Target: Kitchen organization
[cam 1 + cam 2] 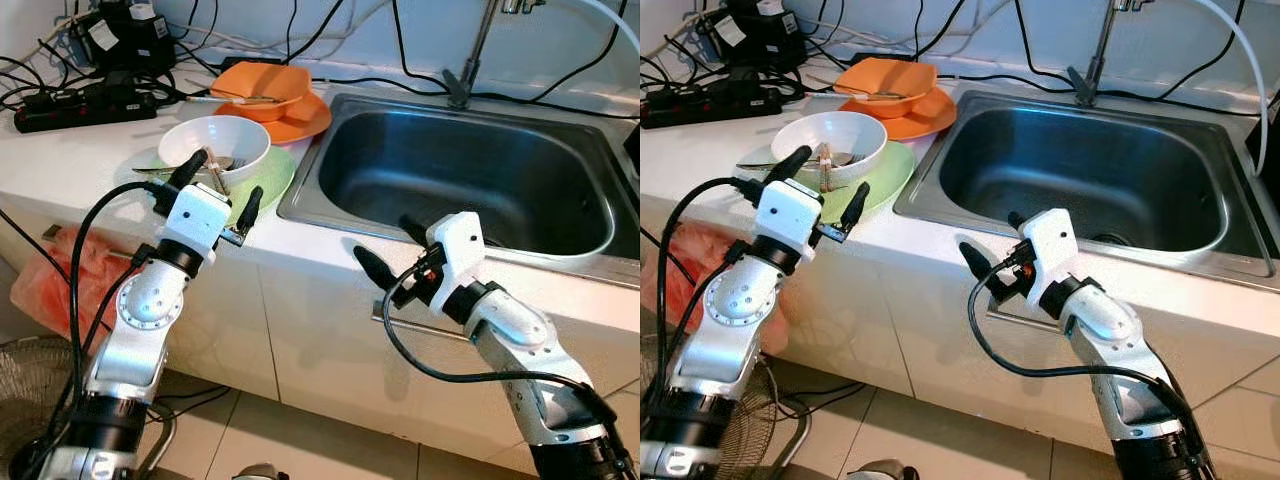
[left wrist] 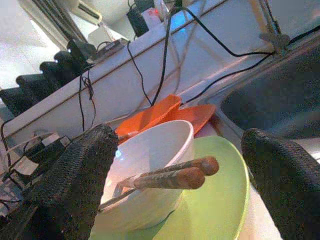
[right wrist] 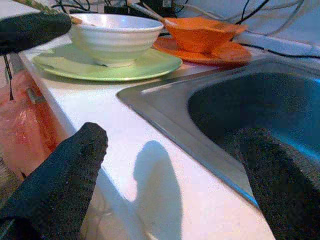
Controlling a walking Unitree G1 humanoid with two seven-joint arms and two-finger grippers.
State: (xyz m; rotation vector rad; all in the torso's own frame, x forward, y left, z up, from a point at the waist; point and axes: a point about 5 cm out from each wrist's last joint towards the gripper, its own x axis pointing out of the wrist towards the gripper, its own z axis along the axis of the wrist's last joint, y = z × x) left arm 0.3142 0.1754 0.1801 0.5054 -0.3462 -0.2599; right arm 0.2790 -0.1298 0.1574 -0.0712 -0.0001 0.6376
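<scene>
The left wrist view brings out two wooden-handled utensils resting side by side across the rim of the white bowl, their rounded brown ends toward the camera; the head views reduce them to thin sticks. The right wrist view shows the shadow on the pale, smooth desk and the brushed steel rim of the sink.

From the head, the glossy white bowl sits on a flat lime-green plate at about 10 o'clock, close to the desk's front edge. Behind it, toward 11 o'clock, an orange bowl sits on an orange plate, a utensil across it. The deep rectangular sink fills 1 to 2 o'clock, tap stem behind.

The left pincer is spread wide, holding nothing, fingers flanking the white bowl's near side. The right pincer is wide too, holding nothing, at the sink's front rim.

Black cables and a power strip clutter the back of the desk at 10 o'clock; an orange plastic bag hangs below.
</scene>
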